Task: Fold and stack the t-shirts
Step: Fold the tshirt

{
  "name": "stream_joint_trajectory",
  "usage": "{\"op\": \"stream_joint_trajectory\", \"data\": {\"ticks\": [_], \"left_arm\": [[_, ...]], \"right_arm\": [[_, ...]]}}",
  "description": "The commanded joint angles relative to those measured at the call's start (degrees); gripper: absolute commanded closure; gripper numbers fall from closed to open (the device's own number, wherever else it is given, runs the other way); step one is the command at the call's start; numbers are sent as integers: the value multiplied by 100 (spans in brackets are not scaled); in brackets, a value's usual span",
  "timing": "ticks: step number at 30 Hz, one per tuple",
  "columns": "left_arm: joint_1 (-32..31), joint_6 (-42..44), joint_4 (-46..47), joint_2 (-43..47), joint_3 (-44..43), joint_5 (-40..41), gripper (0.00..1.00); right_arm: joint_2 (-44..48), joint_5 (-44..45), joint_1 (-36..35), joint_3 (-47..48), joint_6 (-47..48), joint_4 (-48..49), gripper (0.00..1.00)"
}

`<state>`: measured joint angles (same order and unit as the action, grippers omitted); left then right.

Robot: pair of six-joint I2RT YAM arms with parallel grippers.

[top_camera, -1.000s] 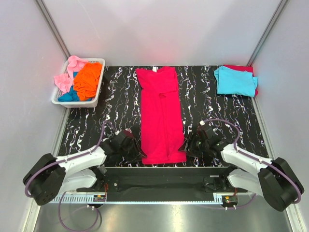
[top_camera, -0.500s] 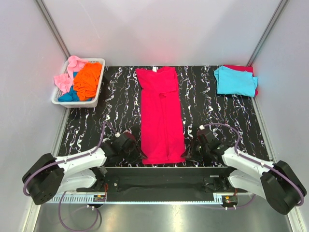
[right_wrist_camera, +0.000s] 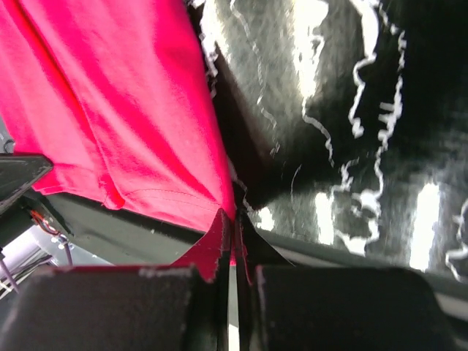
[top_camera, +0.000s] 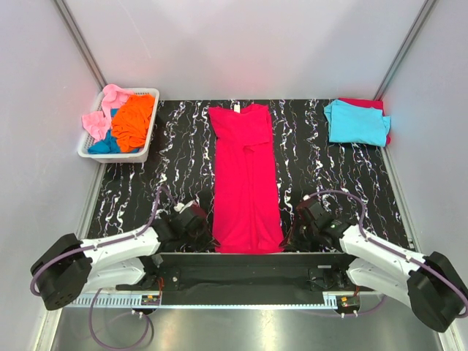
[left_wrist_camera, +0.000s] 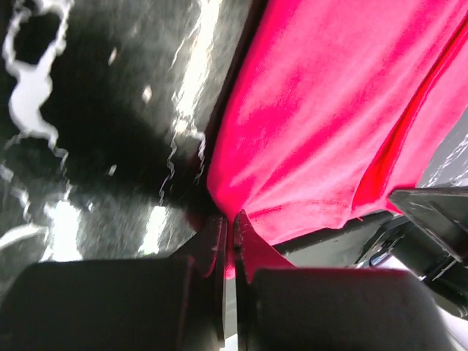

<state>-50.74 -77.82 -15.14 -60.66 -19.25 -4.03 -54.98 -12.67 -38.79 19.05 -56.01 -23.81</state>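
Left gripper and right gripper are each clamped tight on a near corner of the red shirt, which lies half-folded right of the basket. Cyan shirt looks done, further right. Orange shirt, pink shirt and blue shirt wait inside it.

You are looking at a tabletop showing black with white marble-like veins. The crimson-red t-shirt is lying plain, without any print. Left of that shirt, the white slotted basket is showing an orange t-shirt, a pink t-shirt and a blue t-shirt. Right of that shirt, a plain cyan t-shirt is covering a red cloth. Your left hand and right hand are both showing black.
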Motion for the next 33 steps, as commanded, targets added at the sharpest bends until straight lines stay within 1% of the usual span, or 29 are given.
{"op": "stream_joint_trajectory", "data": {"ticks": [1, 7, 9, 13, 19, 23, 28, 33], "left_arm": [[-164, -58, -683, 274, -88, 551, 100], [-480, -67, -912, 573, -254, 948, 100], [-551, 91, -921, 626, -369, 1097, 100], [-577, 469, -1087, 591, -860, 1378, 100], [-577, 759, -1684, 424, -1704, 2195, 100], [-577, 838, -1879, 380, -2021, 2678, 100], [-568, 953, -2072, 222, -2346, 2978, 100], [-534, 1067, -2090, -41, -2610, 3136, 100]], "right_arm": [[259, 309, -76, 362, -7, -773, 100], [585, 344, -173, 722, 230, -1222, 100], [620, 370, -182, 837, 336, -1292, 100], [533, 388, -191, 1214, 625, -1301, 100], [137, 695, -191, 1671, 942, -1301, 100], [-39, 1063, -191, 2032, 1144, -1327, 100], [-495, 1240, -182, 2506, 1504, -1302, 100], [-1084, 1635, -182, 2998, 1864, -1178, 100]]}}
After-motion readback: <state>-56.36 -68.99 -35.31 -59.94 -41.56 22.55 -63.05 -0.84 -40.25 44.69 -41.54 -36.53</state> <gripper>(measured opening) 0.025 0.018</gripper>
